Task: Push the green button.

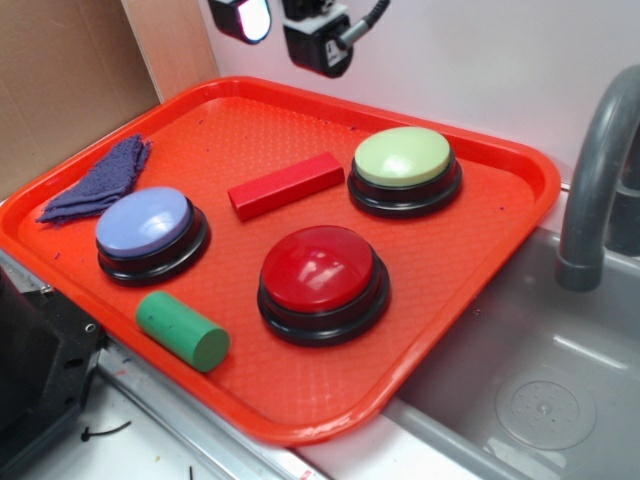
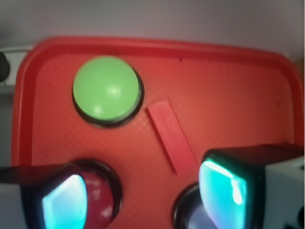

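Three domed buttons sit on the red tray [image 1: 520, 160] in front of you, and the green button [image 1: 402, 156] is the one at the far right corner, on its black base, nearest the wall and the grey faucet [image 1: 598, 180]. Just to its left lies a red rectangular block [image 1: 285, 185], close by but not touching it. Nearer you, the red button [image 1: 322, 270] stands toward the tray's middle front and the lavender button [image 1: 144, 223] to the left, with a green cylinder [image 1: 183, 331] lying on its side near the front rim and a purple cloth [image 1: 100, 180] crumpled at the left edge. Your claw [image 2: 143, 191] hangs well above the tray's far side, touching nothing; in the wrist view its fingers [image 2: 224, 183] stand spread apart, holding nothing, with the green button ahead and to their left.
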`<action>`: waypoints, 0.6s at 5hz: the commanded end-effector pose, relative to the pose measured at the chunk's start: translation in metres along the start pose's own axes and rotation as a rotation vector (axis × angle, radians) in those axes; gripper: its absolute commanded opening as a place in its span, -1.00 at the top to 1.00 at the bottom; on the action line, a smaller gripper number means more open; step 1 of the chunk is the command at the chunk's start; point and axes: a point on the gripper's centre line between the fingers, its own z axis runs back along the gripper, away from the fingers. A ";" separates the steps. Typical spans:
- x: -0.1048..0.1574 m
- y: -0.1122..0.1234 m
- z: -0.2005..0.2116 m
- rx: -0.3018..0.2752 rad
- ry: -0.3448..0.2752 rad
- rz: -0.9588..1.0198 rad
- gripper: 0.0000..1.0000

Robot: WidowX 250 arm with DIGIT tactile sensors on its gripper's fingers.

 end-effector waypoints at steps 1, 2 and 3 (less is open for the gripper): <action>0.010 0.009 0.029 -0.026 -0.036 0.029 -1.00; 0.007 0.011 0.036 -0.011 -0.018 0.041 -1.00; 0.001 0.014 0.043 -0.009 0.027 0.066 -1.00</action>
